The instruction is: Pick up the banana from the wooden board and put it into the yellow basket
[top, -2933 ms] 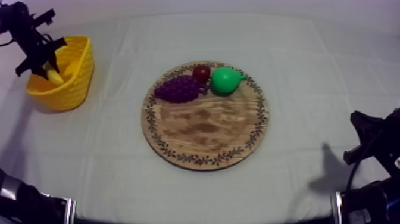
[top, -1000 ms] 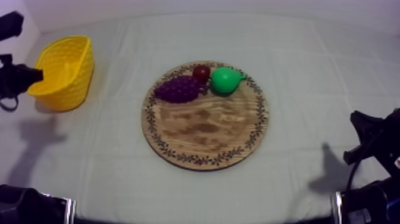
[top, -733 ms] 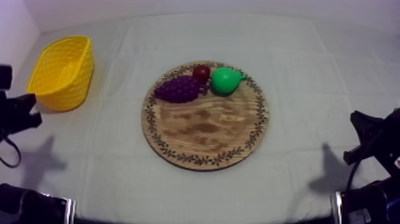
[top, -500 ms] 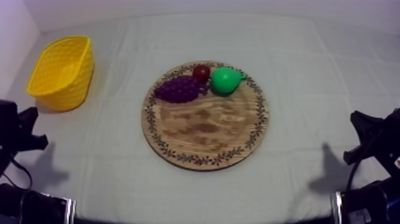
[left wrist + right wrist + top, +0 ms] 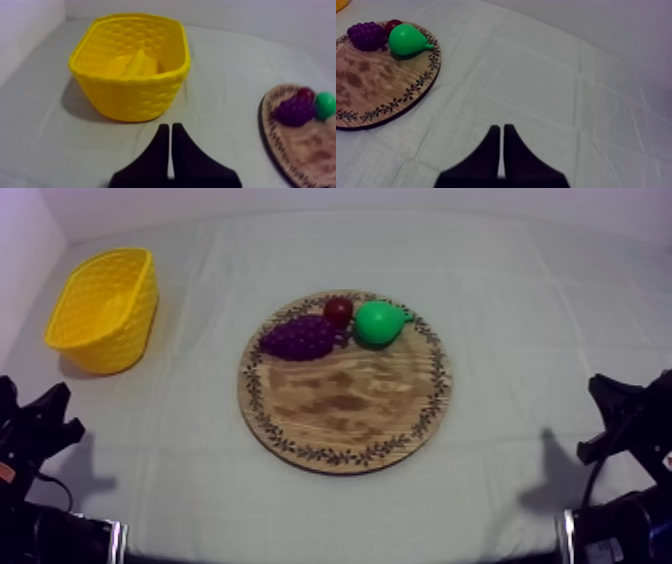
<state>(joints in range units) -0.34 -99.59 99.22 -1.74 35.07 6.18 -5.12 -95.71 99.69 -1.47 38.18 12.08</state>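
The banana [image 5: 134, 64] lies inside the yellow basket [image 5: 135, 97], which stands at the table's far left [image 5: 105, 308]. My left gripper [image 5: 168, 131] is shut on nothing, its fingers a narrow wedge well above the cloth in front of the basket; in the top view it sits low at the left edge [image 5: 48, 420]. The round wooden board [image 5: 345, 403] lies mid-table with no banana on it. My right gripper [image 5: 499, 132] is shut and empty over bare cloth, low at the right edge in the top view [image 5: 612, 420].
On the board's far side sit a bunch of purple grapes [image 5: 299, 338], a small red fruit [image 5: 338, 311] and a green pear [image 5: 380, 322]. The right wrist view has the same fruit on the board [image 5: 366, 95]. Bare cloth surrounds board and basket.
My left arm has drawn back from over the basket to its low place at the left edge, leaving the banana in the basket. The right arm has not moved.
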